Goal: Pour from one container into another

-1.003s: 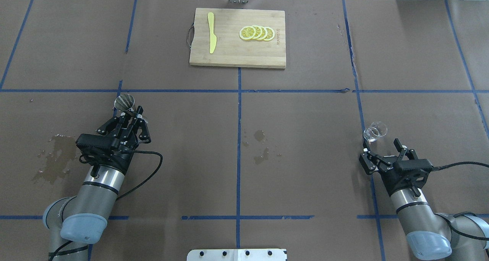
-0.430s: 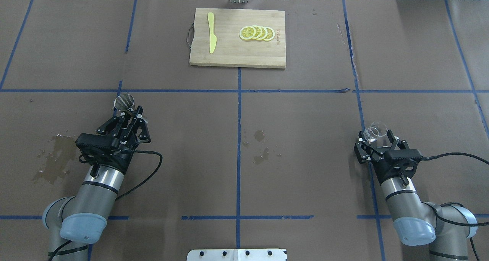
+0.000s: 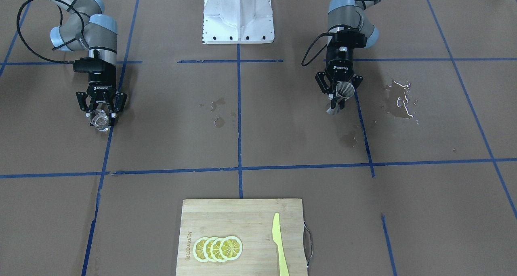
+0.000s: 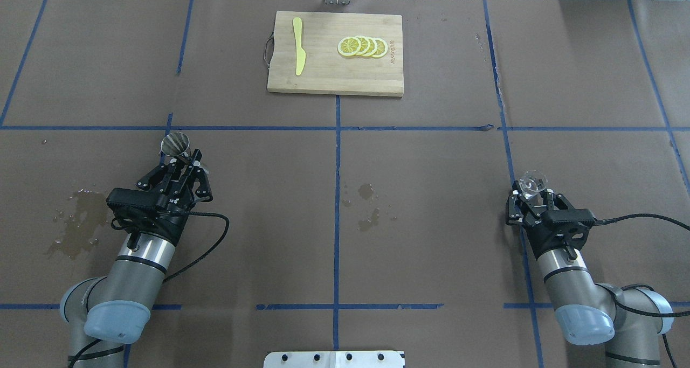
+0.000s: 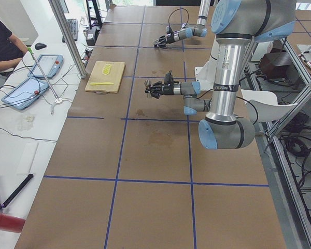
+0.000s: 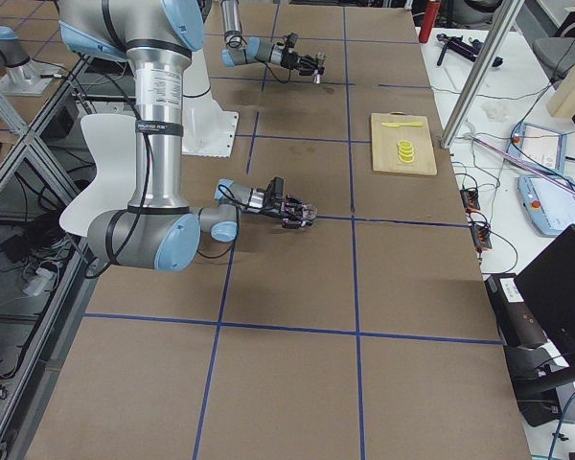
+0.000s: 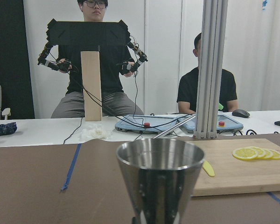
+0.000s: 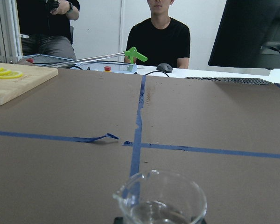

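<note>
The shiny steel jigger (image 4: 176, 144) (image 3: 345, 89) stands upright in my left gripper (image 4: 185, 160) (image 3: 338, 98), which is shut on its narrow waist at the table's left. Its upper cone (image 7: 154, 177) fills the bottom of the left wrist view. On the right, the clear glass cup (image 4: 532, 181) (image 3: 99, 121) sits low over the brown table. My right gripper (image 4: 532, 193) (image 3: 101, 118) is closing on the cup, one finger at each side. A little clear liquid shows in the cup (image 8: 161, 200), whose pouring lip points left in the right wrist view.
A wooden cutting board (image 4: 334, 80) at the far middle carries lemon slices (image 4: 362, 46) and a yellow knife (image 4: 298, 46). Wet stains mark the paper at the left (image 4: 75, 225) and centre (image 4: 368, 206). Two people sit beyond the far edge.
My right gripper moved forward around the glass cup and its fingers closed in on it; the cup shifted slightly. The left arm and jigger stayed still.
</note>
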Motion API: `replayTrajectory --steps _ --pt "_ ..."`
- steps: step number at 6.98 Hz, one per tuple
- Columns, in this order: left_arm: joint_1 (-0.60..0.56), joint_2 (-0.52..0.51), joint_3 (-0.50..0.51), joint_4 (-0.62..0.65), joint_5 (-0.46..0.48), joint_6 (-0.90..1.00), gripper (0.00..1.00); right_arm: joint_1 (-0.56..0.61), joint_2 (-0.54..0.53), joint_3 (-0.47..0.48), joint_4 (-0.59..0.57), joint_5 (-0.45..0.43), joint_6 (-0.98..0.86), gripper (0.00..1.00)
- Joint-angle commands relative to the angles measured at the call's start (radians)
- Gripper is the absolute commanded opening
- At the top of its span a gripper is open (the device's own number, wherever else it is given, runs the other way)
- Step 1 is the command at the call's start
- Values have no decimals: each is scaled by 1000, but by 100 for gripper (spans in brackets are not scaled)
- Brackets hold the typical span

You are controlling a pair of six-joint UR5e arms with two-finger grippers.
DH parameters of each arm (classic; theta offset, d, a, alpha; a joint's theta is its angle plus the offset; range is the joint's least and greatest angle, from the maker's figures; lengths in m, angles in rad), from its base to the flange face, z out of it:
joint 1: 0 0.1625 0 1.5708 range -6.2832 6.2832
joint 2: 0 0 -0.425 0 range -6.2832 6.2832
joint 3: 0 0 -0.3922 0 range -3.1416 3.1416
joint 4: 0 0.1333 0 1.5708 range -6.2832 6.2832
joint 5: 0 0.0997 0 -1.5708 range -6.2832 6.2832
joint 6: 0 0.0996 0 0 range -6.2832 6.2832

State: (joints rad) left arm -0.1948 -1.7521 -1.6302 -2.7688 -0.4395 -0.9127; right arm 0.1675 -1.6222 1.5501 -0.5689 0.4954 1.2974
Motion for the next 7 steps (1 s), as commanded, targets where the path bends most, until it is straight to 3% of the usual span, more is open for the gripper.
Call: replayTrajectory --steps 1,4,7 --pt "1 -1 -3 1 -1 2 0 10 1 34 1 8 -54 1" --pt "3 -64 -57 0 -63 191 0 64 31 221 -2 29 -257 0" --pt "11 -183 -31 1 -111 279 0 69 163 303 -12 37 -427 0"
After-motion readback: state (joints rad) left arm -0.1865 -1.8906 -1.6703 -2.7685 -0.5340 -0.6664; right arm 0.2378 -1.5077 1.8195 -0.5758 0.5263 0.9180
